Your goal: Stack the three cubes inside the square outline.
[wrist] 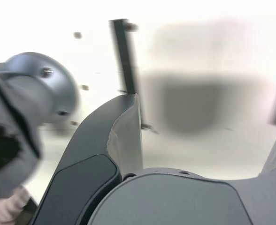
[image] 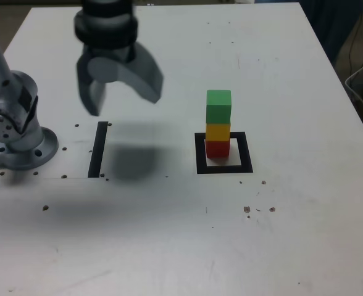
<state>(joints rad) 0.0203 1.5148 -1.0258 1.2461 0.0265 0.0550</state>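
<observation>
— Talk me through it, what have you got on the table?

— Your stack is up. Red cube (image: 216, 148) sits at the bottom, inside the square outline (image: 223, 168), toward its far edge. Yellow cube (image: 218, 132) rests on the red, green cube (image: 218, 106) on top of that. All three line up fairly straight, the green maybe a hair offset.

— And your gripper?

— Your gripper (image: 121, 91) hangs above the table, well apart from the stack, off to the exterior view's left. Jaws are spread wide with nothing between them. In the wrist view you see one finger (wrist: 124, 136) and bare table past it.

— Anything under it?

— Its shadow falls just beside the straight black tape strip (image: 99, 150). The arm's base (image: 15, 132) stands at the exterior view's left edge, near that strip.
</observation>
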